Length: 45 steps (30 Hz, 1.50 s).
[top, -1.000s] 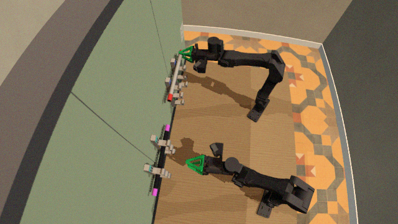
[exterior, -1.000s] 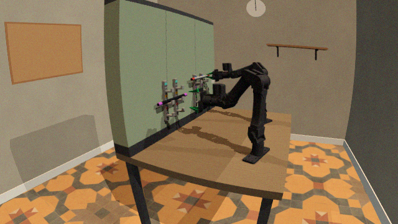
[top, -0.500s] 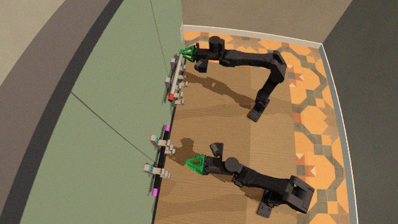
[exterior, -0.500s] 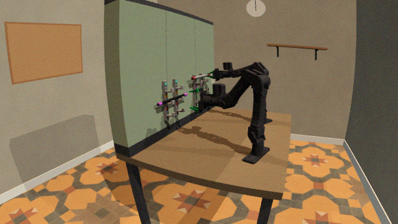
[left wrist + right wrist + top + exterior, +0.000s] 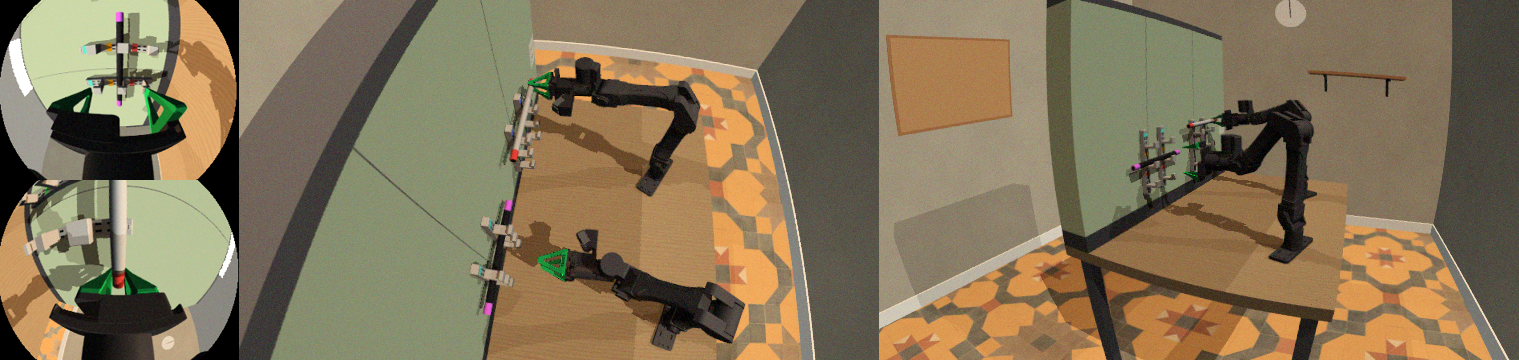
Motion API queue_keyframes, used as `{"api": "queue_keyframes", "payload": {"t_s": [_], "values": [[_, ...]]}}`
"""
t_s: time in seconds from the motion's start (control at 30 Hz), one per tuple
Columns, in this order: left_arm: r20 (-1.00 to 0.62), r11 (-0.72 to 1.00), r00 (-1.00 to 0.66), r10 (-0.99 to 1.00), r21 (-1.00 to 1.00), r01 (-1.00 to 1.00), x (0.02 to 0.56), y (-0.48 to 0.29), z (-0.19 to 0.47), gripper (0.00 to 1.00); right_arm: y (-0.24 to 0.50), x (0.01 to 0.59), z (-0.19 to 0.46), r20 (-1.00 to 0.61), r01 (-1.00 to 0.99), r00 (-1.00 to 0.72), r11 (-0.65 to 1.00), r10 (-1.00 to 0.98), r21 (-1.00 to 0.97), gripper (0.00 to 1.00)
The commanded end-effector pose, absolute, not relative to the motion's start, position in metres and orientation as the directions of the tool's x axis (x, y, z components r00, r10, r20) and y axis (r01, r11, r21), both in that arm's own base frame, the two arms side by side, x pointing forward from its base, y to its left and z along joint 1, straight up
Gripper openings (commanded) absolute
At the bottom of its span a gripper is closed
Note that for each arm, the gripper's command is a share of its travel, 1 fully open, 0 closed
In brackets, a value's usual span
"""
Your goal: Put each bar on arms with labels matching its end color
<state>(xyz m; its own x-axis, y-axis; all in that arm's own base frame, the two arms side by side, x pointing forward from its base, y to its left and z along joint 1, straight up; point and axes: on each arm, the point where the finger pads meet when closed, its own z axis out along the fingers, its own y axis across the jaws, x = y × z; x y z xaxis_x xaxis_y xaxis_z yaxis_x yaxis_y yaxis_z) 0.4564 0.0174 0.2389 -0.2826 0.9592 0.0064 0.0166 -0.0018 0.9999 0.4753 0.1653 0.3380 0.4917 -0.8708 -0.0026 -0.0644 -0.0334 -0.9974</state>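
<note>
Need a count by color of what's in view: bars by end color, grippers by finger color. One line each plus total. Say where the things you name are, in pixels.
Bars with red ends: 1 (silver bar [image 5: 523, 122] [image 5: 1203, 122] [image 5: 118, 228])
Bars with magenta ends: 1 (black bar [image 5: 1155, 160] [image 5: 119, 64])
Grippers with green fingers: 2 (left gripper [image 5: 539, 261] [image 5: 1190, 160] [image 5: 119, 91]; right gripper [image 5: 531, 83] [image 5: 1216, 120] [image 5: 119, 274])
Total: 4
</note>
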Motion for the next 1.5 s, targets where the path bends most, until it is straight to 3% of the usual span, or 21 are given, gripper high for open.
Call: {"api": "queue_keyframes", "payload": {"t_s": [0.0, 1.47], "values": [[0.000, 0.000, -0.281, 0.960, 1.000, 0.000, 0.4558, 0.0143, 0.2422, 1.00, 0.1604, 0.4673, 0.3685, 0.000, 0.000, 0.493, 0.000, -0.870, -1.000, 0.00], [0.000, 0.000, -0.281, 0.960, 1.000, 0.000, 0.4558, 0.0143, 0.2422, 1.00, 0.1581, 0.4674, 0.3631, 0.000, 0.000, 0.493, 0.000, -0.870, -1.000, 0.00]]}}
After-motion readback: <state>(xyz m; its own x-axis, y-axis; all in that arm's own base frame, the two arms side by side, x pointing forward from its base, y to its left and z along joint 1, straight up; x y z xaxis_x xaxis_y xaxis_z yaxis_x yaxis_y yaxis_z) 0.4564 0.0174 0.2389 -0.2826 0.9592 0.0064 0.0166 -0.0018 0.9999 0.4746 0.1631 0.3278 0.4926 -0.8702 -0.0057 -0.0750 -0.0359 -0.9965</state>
